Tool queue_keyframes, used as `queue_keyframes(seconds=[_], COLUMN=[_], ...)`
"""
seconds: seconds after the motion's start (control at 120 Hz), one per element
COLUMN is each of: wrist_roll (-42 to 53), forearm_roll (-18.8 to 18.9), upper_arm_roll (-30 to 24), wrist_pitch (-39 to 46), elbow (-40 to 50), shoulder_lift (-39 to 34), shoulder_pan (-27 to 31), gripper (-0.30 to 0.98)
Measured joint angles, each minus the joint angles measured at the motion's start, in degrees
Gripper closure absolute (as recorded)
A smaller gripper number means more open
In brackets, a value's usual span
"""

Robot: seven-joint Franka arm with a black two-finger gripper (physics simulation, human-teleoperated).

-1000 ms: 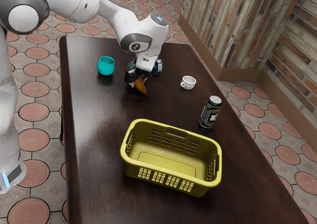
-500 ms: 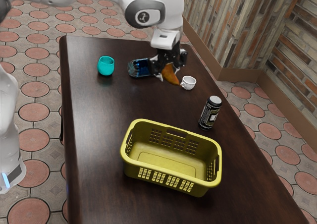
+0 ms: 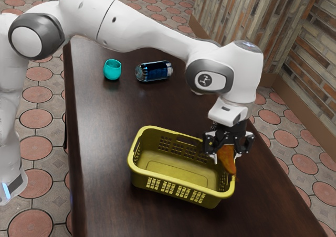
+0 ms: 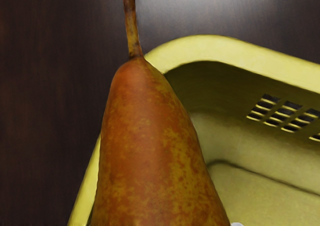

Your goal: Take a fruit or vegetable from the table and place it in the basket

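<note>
My gripper [image 3: 227, 152] is shut on an orange-brown pear [image 3: 227, 158], one finger on each side of it, above the end of the yellow basket [image 3: 181, 195] toward the exterior view's right. The pear hangs tilted, its narrow end pointing down. In the wrist view the pear [image 4: 145, 151] is large, with its stem pointing away from the hand; it overlaps a corner of the basket [image 4: 210, 48], whose inside lies partly under it and partly beside it. The basket's far handle end is hidden behind the gripper.
A teal cup [image 3: 112, 69] and a blue bottle [image 3: 154, 71] lying on its side are toward the back of the dark table [image 3: 110, 116]. My arm passes in front of the table's far part.
From above the bottle and white cup, my hand has swung with the pear toward the exterior view's right and front, to the basket's end. The white cup and black can are now hidden behind the arm.
</note>
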State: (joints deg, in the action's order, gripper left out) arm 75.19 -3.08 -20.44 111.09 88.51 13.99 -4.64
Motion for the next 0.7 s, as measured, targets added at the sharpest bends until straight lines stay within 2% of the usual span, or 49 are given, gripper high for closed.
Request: queue_keyframes(seconds=[0.133,0.192,0.258,0.433,0.467,0.583,0.617,0.658,0.7], wrist_roll=[-0.4,-0.6,-0.7,-1.0,-1.1,-1.5,-1.8,-2.1,-2.4], forearm_roll=[0.5,0.9,1.2,1.6,1.6,1.6,1.7,2.2,2.6], upper_arm_roll=[-0.2,-0.3,-0.4,-0.5,-0.4,2.0,4.6,11.0,15.1], wrist_pitch=[-0.3,-0.3,-0.4,-0.5,-1.4,-7.1,-8.5,-10.0,-11.2], elbow=[-1.3,-1.2,-1.2,-1.1,-0.9,5.2,7.3,8.6,9.2], shoulder_lift=[1.4,1.7,1.7,1.4,-1.2,-17.9,-21.3,-23.4,-24.1], shoulder_pan=[0.2,0.2,0.2,0.2,0.3,-1.5,-3.7,-7.4,-8.5], gripper=[0.44,0.29,0.18,0.05,0.04,0.02,0.01,0.01,0.01])
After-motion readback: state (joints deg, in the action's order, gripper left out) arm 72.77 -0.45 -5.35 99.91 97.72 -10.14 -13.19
